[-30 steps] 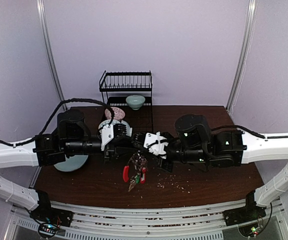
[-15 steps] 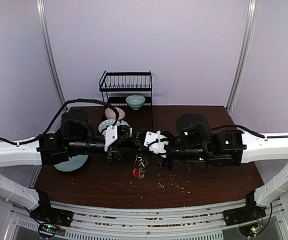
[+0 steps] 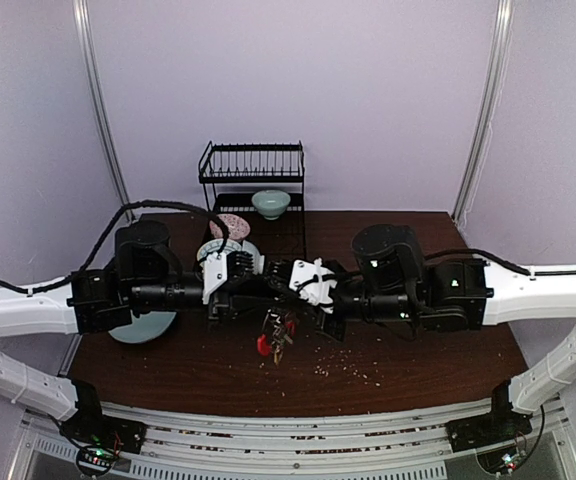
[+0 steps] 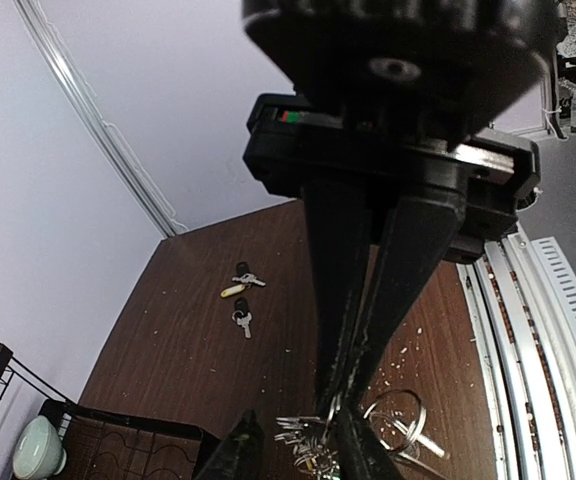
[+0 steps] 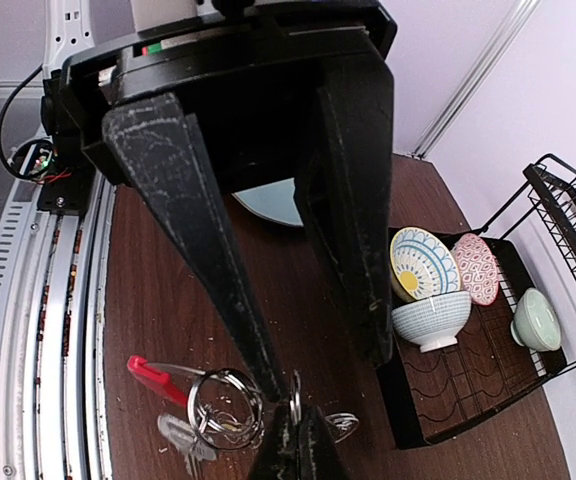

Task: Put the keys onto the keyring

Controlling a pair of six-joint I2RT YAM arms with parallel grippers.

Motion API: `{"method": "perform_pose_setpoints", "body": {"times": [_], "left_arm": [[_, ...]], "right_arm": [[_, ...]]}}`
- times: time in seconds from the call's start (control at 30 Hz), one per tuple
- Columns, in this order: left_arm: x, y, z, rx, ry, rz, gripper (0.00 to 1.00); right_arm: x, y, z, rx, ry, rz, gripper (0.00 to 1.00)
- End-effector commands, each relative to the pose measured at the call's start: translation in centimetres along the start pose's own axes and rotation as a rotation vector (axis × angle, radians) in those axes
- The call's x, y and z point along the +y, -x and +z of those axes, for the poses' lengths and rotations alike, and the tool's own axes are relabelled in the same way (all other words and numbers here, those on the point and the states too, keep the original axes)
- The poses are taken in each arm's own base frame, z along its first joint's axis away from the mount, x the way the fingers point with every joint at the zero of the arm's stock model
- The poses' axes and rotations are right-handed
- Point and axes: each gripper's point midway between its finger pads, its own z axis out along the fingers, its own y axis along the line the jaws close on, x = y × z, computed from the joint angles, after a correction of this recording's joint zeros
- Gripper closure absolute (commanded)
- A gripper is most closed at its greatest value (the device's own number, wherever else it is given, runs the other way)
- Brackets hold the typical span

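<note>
Both grippers meet above the table's middle. My right gripper [image 3: 284, 297] is shut on the thin ring of the keyring [image 3: 275, 336], which hangs below with its red strap and key bunch. In the right wrist view its fingers [image 5: 298, 450] pinch one ring edge-on; the larger ring [image 5: 226, 408] and red strap [image 5: 158, 378] hang beside. My left gripper [image 3: 265, 283] is open, its fingers [image 5: 203, 250] spread either side of the held ring. In the left wrist view the ring [image 4: 398, 420] shows beside my fingers. Loose keys [image 4: 240, 285] with dark heads and a yellowish tag lie on the table beyond.
A black dish rack [image 3: 253, 175] stands at the back centre, holding a green bowl [image 5: 536, 322], a striped bowl [image 5: 430, 318] and patterned plates. A pale blue plate [image 3: 143, 325] lies at the left. Crumbs are scattered on the brown table [image 3: 408, 360].
The hanging bunch and red strap have swung and turned under the grippers. The left gripper edged right, then back. The right gripper keeps its hold on the ring.
</note>
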Motion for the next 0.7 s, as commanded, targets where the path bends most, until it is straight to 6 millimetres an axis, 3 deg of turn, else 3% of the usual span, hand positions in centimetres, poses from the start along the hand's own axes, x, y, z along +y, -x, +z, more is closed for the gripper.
{"method": "perform_pose_setpoints", "body": {"times": [0.0,0.27,0.67], "left_arm": [[0.0,0.3,-0.4,-0.027,0.008,0.005,0.74],[-0.1,0.0,-0.3,-0.015,0.000,-0.001,0.76],[0.0,3.3,-0.5,-0.113,-0.041,-0.028,0.74]], "right_arm": [[-1.0,3.7,-2.0,-0.146,-0.011,0.037,1.00],[-0.9,4.2,-2.5,-0.182,0.002,0.059,1.00],[-0.7,4.0,-1.7,-0.168,0.011,0.049,1.00]]}}
